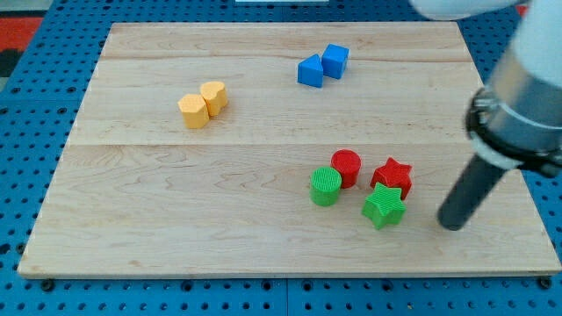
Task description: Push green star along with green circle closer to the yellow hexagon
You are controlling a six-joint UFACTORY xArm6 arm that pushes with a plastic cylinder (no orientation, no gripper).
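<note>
The green star (pixel 384 207) lies at the view's lower right, touching the red star (pixel 392 176) just above it. The green circle (pixel 325 187) stands left of the green star, touching the red circle (pixel 346 168). The yellow hexagon (pixel 193 111) sits at the view's upper left, touching a yellow heart-like block (pixel 214 95). My tip (pixel 451 225) rests on the board right of the green star, a short gap away, not touching it.
A blue triangle-like block (pixel 309 71) and a blue cube (pixel 335 61) sit together near the view's top. The wooden board (pixel 176 211) lies on a blue pegboard surface. The arm's body fills the view's upper right.
</note>
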